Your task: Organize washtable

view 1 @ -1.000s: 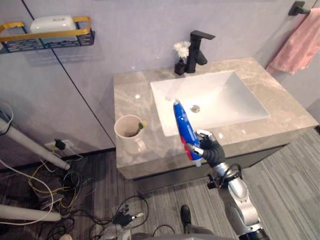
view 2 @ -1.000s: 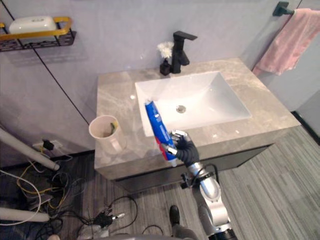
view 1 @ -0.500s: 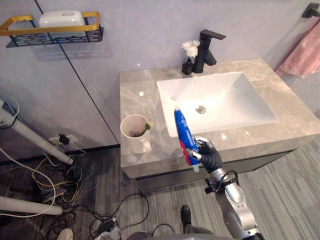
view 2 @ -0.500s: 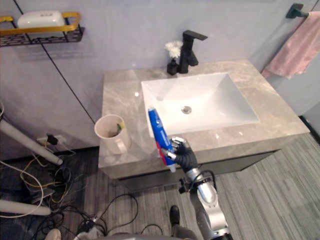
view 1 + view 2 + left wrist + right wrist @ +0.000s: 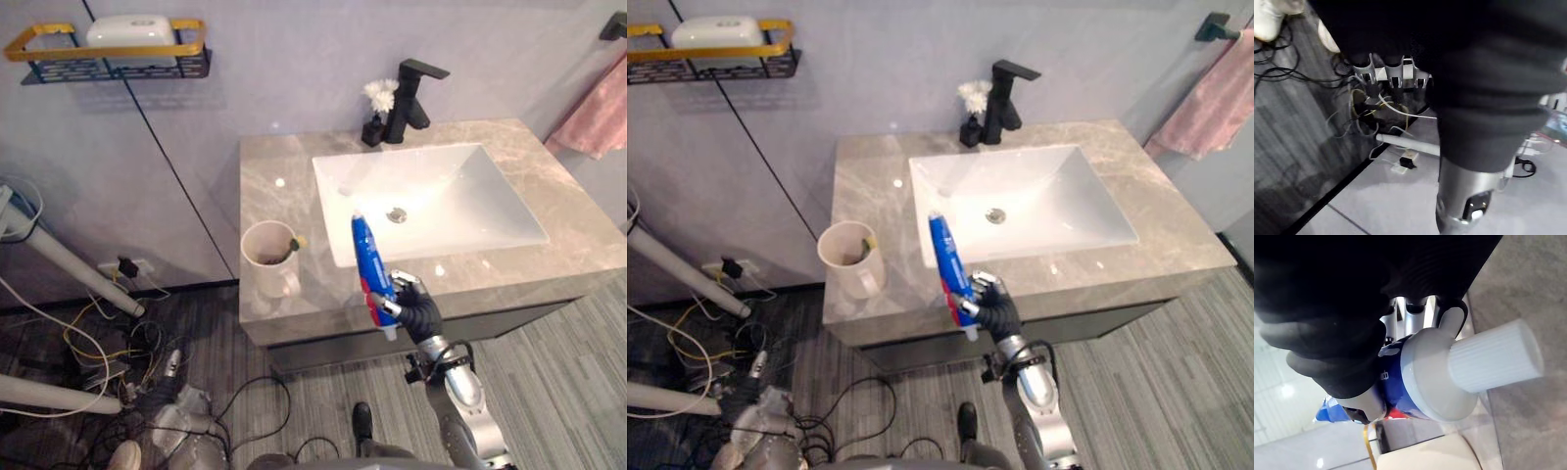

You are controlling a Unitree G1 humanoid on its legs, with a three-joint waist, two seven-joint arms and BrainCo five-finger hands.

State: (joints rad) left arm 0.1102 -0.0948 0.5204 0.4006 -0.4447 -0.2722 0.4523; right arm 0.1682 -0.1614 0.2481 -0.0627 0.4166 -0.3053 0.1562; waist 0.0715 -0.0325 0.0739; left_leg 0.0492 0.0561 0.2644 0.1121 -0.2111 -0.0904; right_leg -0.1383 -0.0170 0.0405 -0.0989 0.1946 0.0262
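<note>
I see a grey marble worktop with a white rectangular sink against a grey wall. My right hand has its fingers gripping an upright blue toothpaste tube, with the white ribbed cap pointing down.

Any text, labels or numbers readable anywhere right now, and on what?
On the toothpaste tube in the right hand: white print on blue, too blurred and partly covered by the hand to read.
On the cup and the white box on the wall shelf: no print visible.

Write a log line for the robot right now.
right hand: shut on toothpaste tube, cap down | position: above counter front edge | cup: on counter, left of it | left hand: low at side
</note>
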